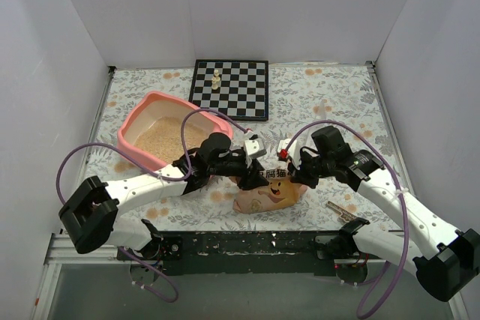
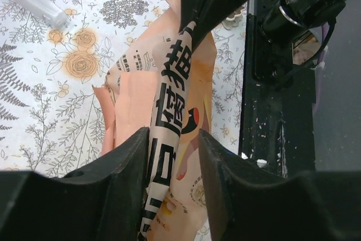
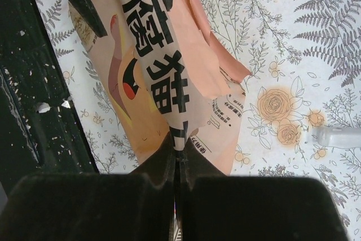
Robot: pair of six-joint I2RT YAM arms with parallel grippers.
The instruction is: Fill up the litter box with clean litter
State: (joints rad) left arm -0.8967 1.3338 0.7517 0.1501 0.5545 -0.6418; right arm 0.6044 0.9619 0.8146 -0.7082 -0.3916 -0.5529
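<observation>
**Litter in the box, bag held up**

Look to the left first: the litter box [image 1: 157, 98] sits at the left of the flowered surface [image 1: 322, 103], and there is a tan bed of clean litter [image 1: 165, 139] spread across its floor. That is the heart of the job, and from above it looks largely done, though how deep the layer goes I cannot judge.

Now the middle, near the front edge. The peach litter bag [image 1: 274, 194] is held up by its top edge between the two arms, well apart from the box. The right hand [image 3: 176, 145] is pressed together on a thin edge of the bag, a firm pinch by the look of it. The left hand [image 2: 173, 145] is another story: its fingers [image 2: 127, 165] stand apart on either side of a printed fold, and the fold fills the gap between them. Whether that is a grip or only a bracket, I cannot tell.

The chessboard [image 1: 229, 89] at the back plays no part.

What is left, as I read it: either one more pour if the bag has anything in it — or simply letting go and backing both arms away.
</observation>
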